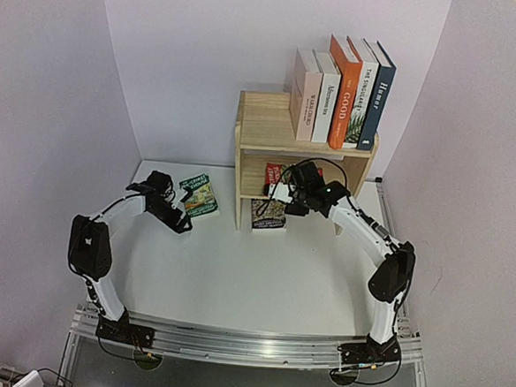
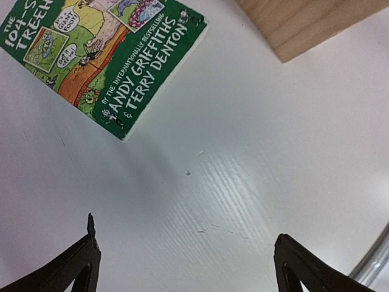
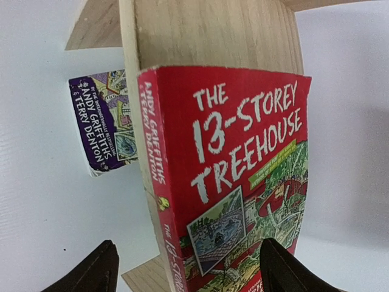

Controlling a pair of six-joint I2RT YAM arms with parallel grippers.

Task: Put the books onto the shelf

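Note:
Several books stand upright on the top of the wooden shelf. A red "13-Storey Treehouse" book sits in the lower tier, also seen from above. My right gripper is open around its near end; the left finger stands apart from the spine. A dark purple book lies on the table at the shelf's front left foot. A green book lies flat left of the shelf. My left gripper hangs open over bare table just short of it.
White walls close in the table on three sides. The shelf's left foot stands close to the right of the green book. A metal rail runs along the near edge by the arm bases.

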